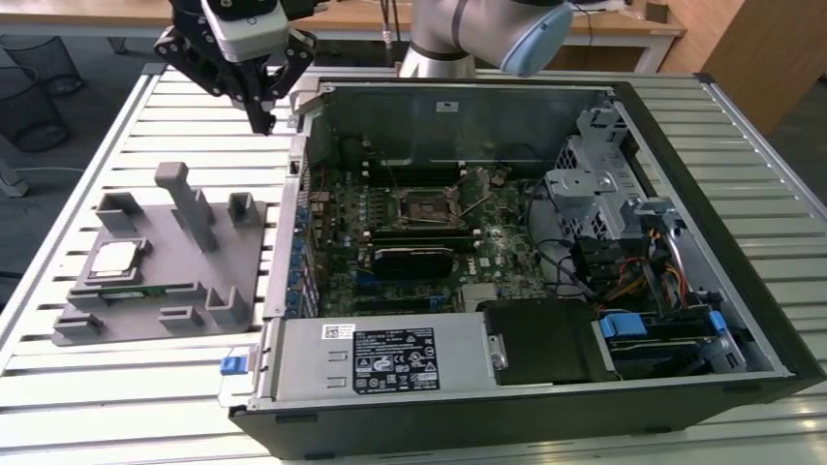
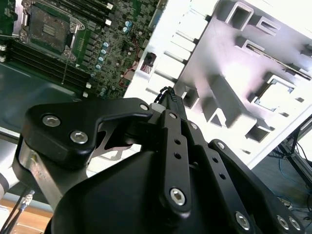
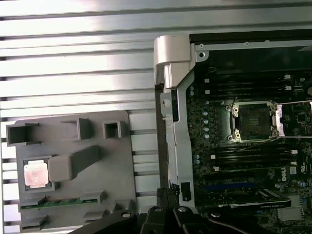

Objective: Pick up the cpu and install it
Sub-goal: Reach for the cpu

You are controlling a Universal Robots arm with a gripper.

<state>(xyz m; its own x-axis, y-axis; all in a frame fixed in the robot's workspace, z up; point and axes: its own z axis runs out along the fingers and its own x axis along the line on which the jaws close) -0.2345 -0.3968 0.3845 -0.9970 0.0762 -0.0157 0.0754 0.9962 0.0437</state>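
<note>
None of the install is done yet, as far as I can judge. On the exterior view's left, the grey fixture tray (image 1: 188, 247) lies on the slatted bench (image 1: 116, 397). The cpu (image 1: 116, 258) rests flat in a square pocket near the tray's left edge, silver top up. A green memory stick (image 1: 136, 294) lies in a slot just below it in the frame. In the first wrist view the cpu (image 3: 36, 174) reads the same way: seated in its pocket, with nothing touching it.

Moving right, my gripper (image 1: 265, 124) hangs in the upper left of the exterior frame, over the strip of bench between the tray and the open computer case (image 1: 723, 145), well apart from the cpu. Its fingertips are pressed together with nothing between them, so I am carrying nothing.

Further right, inside the case, the motherboard (image 1: 387, 281) lies exposed. Its cpu socket (image 1: 429, 206), near the middle of the frame, is empty, and its metal cover plate appears swung open in the first wrist view. So the pick is not made and the socket is not filled; both halves of the job remain.
</note>
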